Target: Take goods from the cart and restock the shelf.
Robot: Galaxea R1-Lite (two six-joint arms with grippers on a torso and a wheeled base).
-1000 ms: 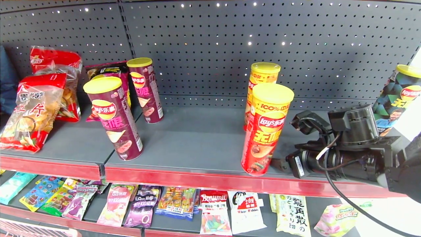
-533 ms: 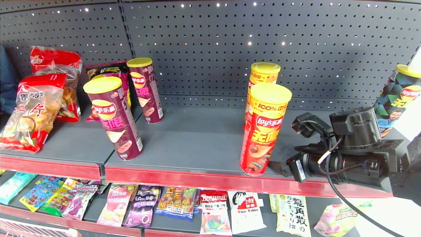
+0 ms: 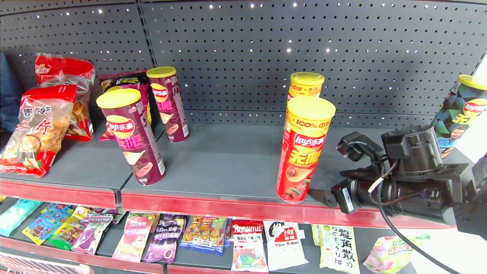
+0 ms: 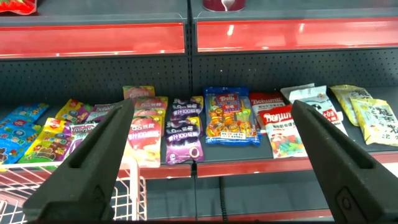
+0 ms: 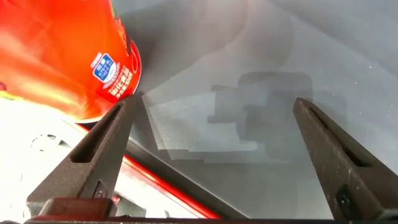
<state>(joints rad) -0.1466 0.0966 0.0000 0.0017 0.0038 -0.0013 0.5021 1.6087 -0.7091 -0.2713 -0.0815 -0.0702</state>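
Red chip can upright at front edge of upper shelf. Yellow can right behind it at 12 o'clock, purple can well apart at 9. Right gripper at the red can's 4 o'clock, fingers spread wide with nothing between, one fingertip just beside the can base. Left gripper also wide apart, empty, facing a row of candy bags.

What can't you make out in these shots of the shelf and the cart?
Rear yellow can: head view, lower body hidden behind the red can.
Dark patterned can: head view, cut off by the right edge.
Cart: left wrist view, mostly cut off by the bottom edge and the left tool.
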